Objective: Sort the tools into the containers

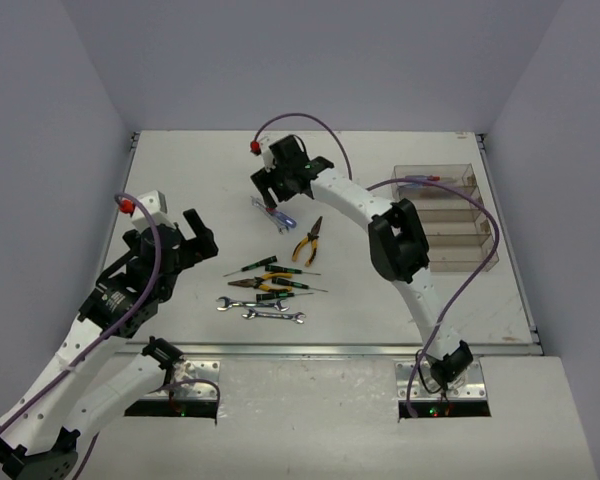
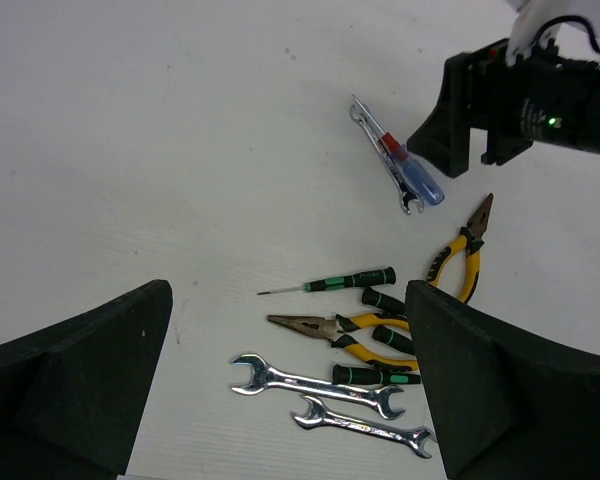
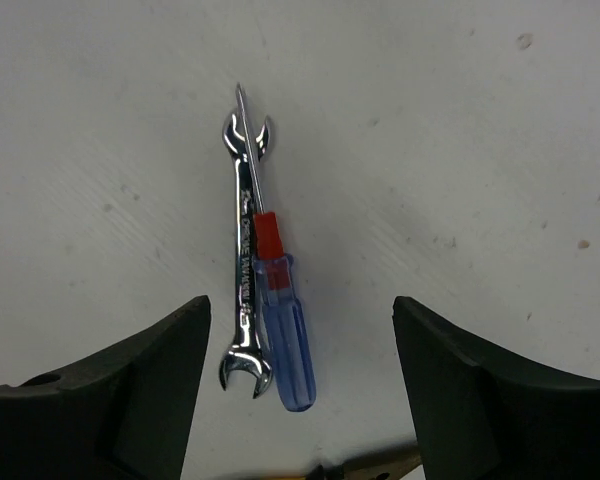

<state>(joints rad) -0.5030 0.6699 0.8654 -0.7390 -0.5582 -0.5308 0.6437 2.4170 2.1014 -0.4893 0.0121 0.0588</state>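
- R pincer spread, empty, above blue-handled screwdriver and wrench (touching, side by side) on worktop.
- L pincer spread wide too, holding nothing.

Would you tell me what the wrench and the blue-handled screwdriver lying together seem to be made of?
Wrench: likely polished steel, bright silver with mirror-like glints. Screwdriver: glossy see-through blue handle and red collar look plastic; thin grey shaft looks metal.

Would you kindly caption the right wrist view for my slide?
Right gripper, open, above a blue-handled screwdriver lying partly across a silver wrench.
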